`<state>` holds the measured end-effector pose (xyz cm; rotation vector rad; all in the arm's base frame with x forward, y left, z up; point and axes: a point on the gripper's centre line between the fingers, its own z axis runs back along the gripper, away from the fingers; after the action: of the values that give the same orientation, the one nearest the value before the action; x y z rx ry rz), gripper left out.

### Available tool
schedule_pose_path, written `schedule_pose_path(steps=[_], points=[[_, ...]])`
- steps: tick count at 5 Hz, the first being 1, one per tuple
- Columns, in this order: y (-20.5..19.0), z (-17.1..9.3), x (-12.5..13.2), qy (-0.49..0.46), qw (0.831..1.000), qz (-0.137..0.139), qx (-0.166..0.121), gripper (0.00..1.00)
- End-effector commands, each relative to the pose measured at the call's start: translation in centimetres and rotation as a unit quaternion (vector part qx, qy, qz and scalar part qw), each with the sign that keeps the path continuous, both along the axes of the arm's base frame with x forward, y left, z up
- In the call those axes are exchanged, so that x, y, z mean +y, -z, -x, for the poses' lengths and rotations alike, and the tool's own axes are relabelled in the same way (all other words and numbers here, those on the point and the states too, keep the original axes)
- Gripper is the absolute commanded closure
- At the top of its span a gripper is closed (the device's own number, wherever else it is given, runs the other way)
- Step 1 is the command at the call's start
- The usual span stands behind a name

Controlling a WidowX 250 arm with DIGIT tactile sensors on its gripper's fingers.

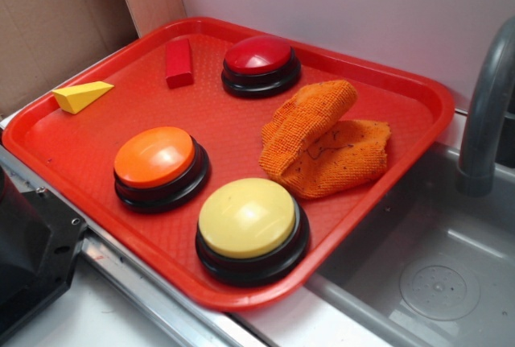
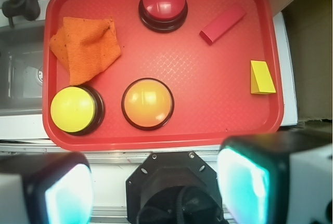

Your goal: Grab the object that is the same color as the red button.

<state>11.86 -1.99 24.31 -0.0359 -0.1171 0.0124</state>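
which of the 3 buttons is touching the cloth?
The yellow button: the orange cloth lies against its black base in both views. The orange button and red button sit clear of it.

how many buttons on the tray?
3: red button at the back by the block, orange button front left, yellow button front, near the cloth. None look hidden.

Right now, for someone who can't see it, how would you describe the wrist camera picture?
Seen from above, a red tray holds a red button, an orange button and a yellow button, with a small red block right of the red button. A yellow wedge and an orange cloth also lie on it; the open gripper hangs empty at the bottom edge.
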Motion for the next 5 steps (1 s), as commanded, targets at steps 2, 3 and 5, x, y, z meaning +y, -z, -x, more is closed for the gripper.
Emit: schedule_pose_path(steps=[2, 3, 5], points=[[1.9, -3.2, 2.2, -0.125, 0.991, -0.028, -0.037, 0.0], [3.0, -6.4, 4.3, -0.249, 0.966, -0.026, -0.058, 0.0], [7.4, -9.8, 8.7, -0.42, 0.906, -0.025, -0.047, 0.0]])
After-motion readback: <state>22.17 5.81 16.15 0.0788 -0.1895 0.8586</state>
